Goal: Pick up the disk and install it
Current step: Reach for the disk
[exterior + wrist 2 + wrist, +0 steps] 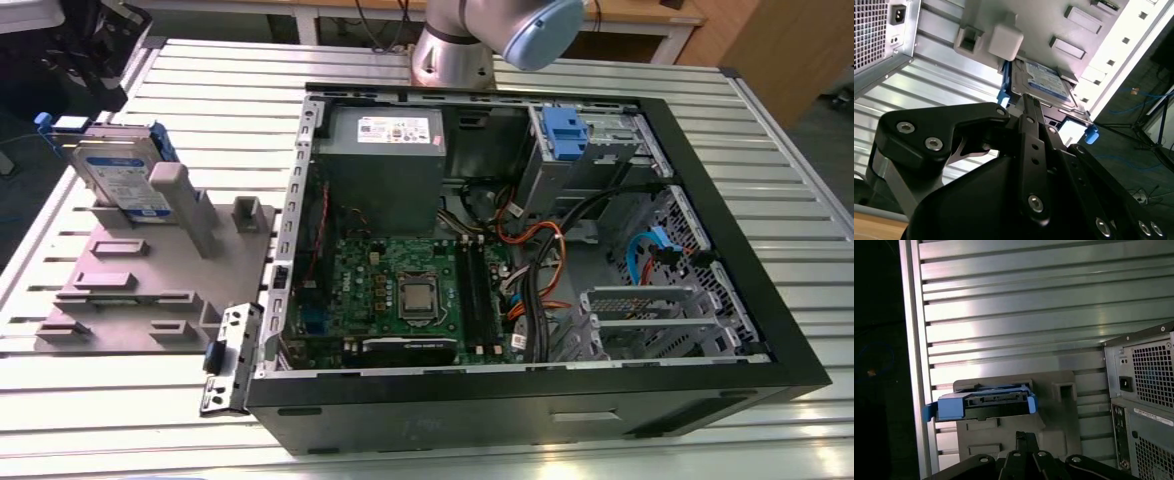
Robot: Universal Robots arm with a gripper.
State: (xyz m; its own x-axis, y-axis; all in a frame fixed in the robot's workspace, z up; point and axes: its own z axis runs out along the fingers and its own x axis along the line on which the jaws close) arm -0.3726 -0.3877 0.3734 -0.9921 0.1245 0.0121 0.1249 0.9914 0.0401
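In the second wrist view, part of the flat silver-grey, blue-railed disk (1046,81) is hidden behind the black metal gripper (1027,104), itself cut off by the picture's edge.

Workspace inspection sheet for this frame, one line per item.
Surface: slatted metal table, open PC case on it.
Job's things: disk standing on edge in grey fixture, not yet installed.
Clutter: metal bracket beside case.
Claw: claw pointed at disk, apart from it.
Cables: wire bundle inside case.
Surroundings: arm base behind case; floor cables off the table.
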